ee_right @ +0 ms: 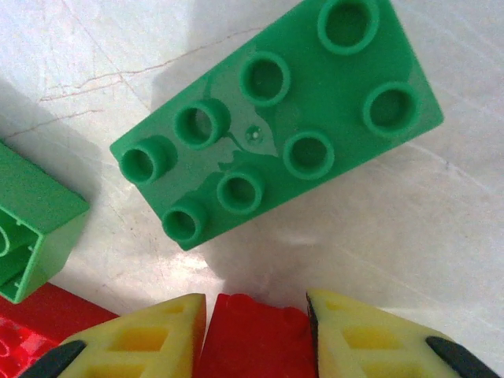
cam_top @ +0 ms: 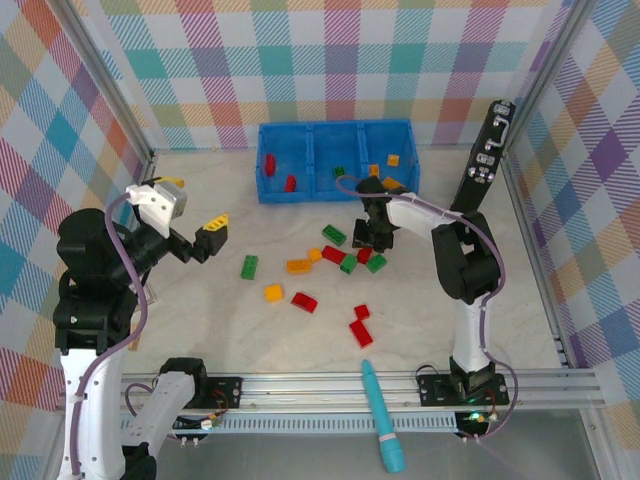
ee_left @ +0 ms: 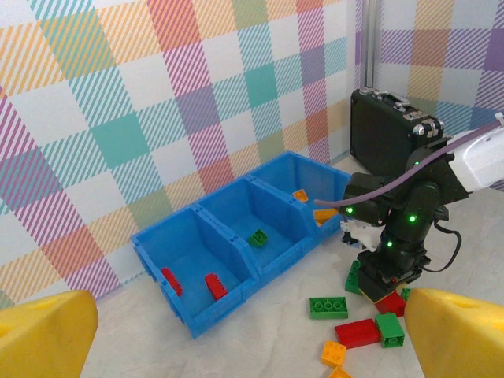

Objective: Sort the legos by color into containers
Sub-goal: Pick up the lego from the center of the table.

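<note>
The blue three-part container point(cam_top: 300, 193) point(ee_left: 216, 313) stands at the back; its left part holds two red legos point(cam_top: 290, 183), the middle a green one point(cam_top: 340, 171), the right orange ones point(cam_top: 392, 160). Loose legos lie mid-table, among them a green one point(cam_top: 249, 266), an orange one point(cam_top: 273, 292) and a red one point(cam_top: 304, 301). My right gripper point(cam_top: 370, 240) point(ee_right: 253, 303) is down in the cluster, shut on a red lego point(ee_right: 252, 339), beside a green eight-stud brick point(ee_right: 276, 118). My left gripper point(cam_top: 213, 237) point(ee_left: 252, 346) hovers open at the left, holding nothing.
A teal pen-like tool point(cam_top: 382, 418) lies across the front rail. A tall black device point(cam_top: 488, 155) point(ee_left: 394, 130) leans at the back right, close to the right arm. Plaid walls enclose the table on three sides.
</note>
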Tool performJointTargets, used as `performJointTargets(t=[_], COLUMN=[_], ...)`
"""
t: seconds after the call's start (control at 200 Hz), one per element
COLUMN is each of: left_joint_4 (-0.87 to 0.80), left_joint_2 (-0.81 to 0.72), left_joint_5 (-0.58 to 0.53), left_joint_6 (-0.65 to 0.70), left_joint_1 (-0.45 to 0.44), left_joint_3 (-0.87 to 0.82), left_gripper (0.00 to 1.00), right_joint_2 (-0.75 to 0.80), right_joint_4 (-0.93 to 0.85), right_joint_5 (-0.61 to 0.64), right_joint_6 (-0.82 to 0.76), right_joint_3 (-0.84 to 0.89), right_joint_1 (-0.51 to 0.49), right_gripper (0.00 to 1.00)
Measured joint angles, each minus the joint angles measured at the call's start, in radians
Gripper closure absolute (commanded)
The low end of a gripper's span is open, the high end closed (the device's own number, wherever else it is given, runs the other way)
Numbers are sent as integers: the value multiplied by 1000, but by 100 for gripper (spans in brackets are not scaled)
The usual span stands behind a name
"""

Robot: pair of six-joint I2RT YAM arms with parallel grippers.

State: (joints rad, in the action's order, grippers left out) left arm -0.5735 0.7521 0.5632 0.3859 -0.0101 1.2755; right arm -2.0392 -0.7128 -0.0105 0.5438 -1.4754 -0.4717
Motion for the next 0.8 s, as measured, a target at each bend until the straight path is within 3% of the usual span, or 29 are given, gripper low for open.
performJointTargets(t=[0.12, 0.33, 0.635, 0.8], left_joint_4=[0, 0, 0, 0], left_joint_2=[-12, -13, -5, 6], left_joint_5=[0, -7, -27, -34], left_joint_6=[0, 0, 1, 1], left_joint_1=[0, 0, 0, 0], left_joint_3=[-3, -3, -4, -5], left_gripper=[0, 0, 0, 0], right_joint_2=[-1, -31, -271, -398], right_joint_4=[-70, -121, 23, 156], right_joint_5=[15, 45, -37, -80], right_joint_6=[-54, -174, -342, -421], right_joint_3=[-84, -461, -871, -956], right_joint_1=[0, 1, 2, 0], right_gripper=[68, 68, 68, 68])
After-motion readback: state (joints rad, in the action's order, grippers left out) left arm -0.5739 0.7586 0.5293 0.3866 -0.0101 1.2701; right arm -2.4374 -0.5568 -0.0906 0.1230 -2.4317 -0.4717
